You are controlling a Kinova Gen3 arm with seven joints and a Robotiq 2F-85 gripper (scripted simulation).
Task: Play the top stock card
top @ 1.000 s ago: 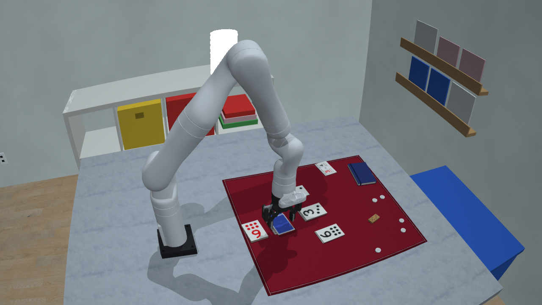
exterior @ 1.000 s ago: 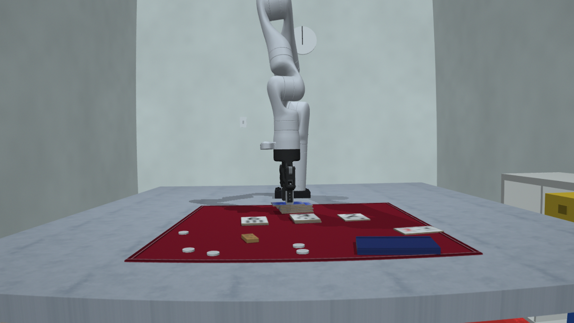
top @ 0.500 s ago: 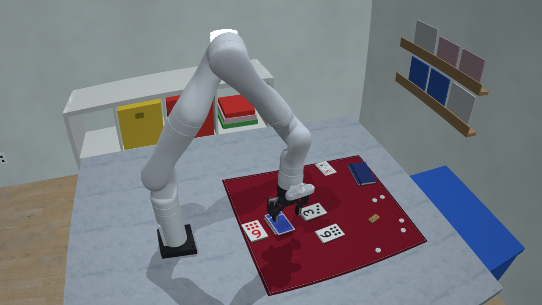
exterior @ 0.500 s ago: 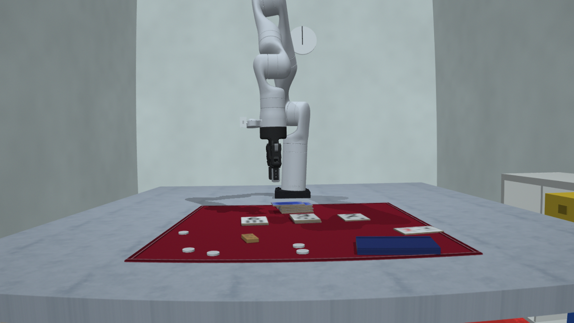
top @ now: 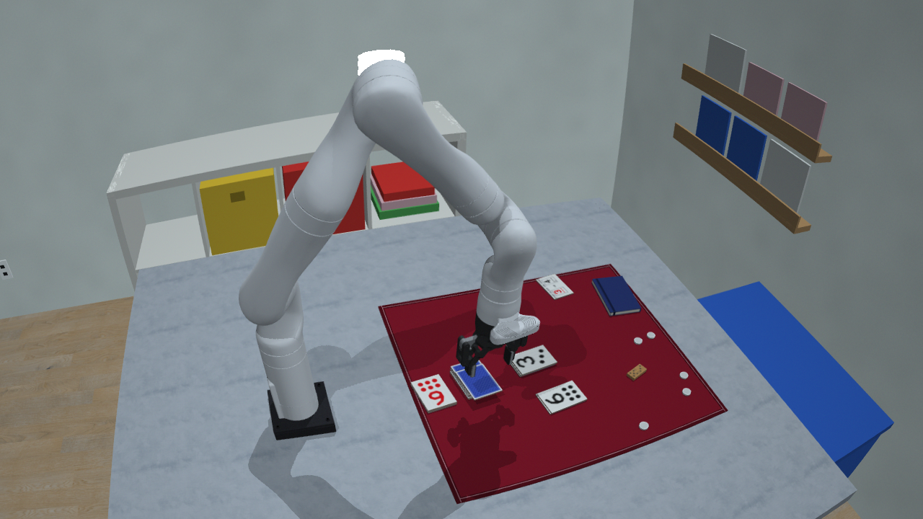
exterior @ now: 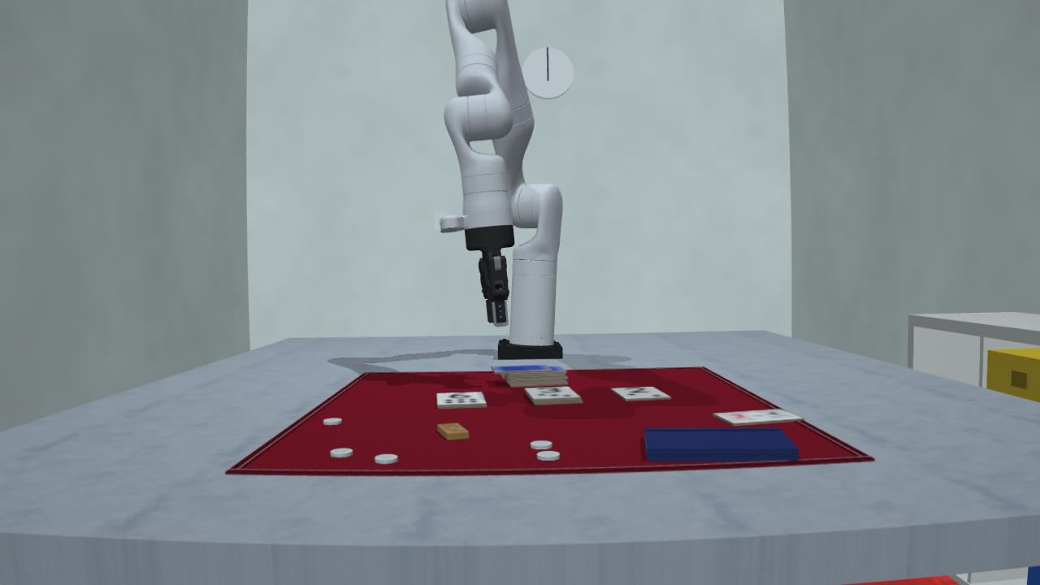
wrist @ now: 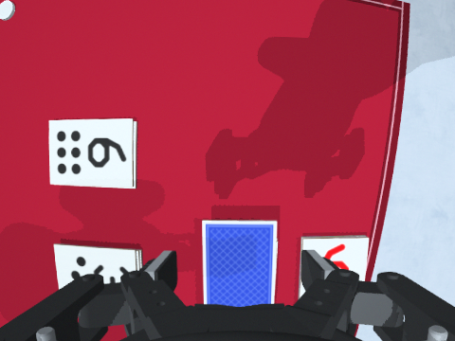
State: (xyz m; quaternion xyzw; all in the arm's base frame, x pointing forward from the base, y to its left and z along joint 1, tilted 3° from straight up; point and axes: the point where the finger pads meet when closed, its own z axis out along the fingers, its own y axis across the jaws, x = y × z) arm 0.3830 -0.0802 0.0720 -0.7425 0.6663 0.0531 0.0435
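Nearest on the mat (top: 580,451) (exterior: 407,407) (wrist: 190,71) is the black six pile (top: 561,396) (exterior: 461,399) (wrist: 92,152). Behind it to the left, the face-down stock (top: 479,382) (exterior: 538,379) (wrist: 239,284) lies between the red six pile (top: 433,392) (wrist: 353,265) and the black three pile (top: 534,360) (exterior: 552,394) (wrist: 95,260), its top card overhanging a little. Above, the gripper (top: 490,365) (exterior: 499,320) (wrist: 239,266) is spread wide, holding nothing. I think the picking is in preparation; next it must align, descend and take only this one card. Far, the white shelf unit (top: 277,138) (exterior: 959,327) contains a yellow box (top: 239,213) (exterior: 1018,392), a red one and a coloured stack (top: 403,184).
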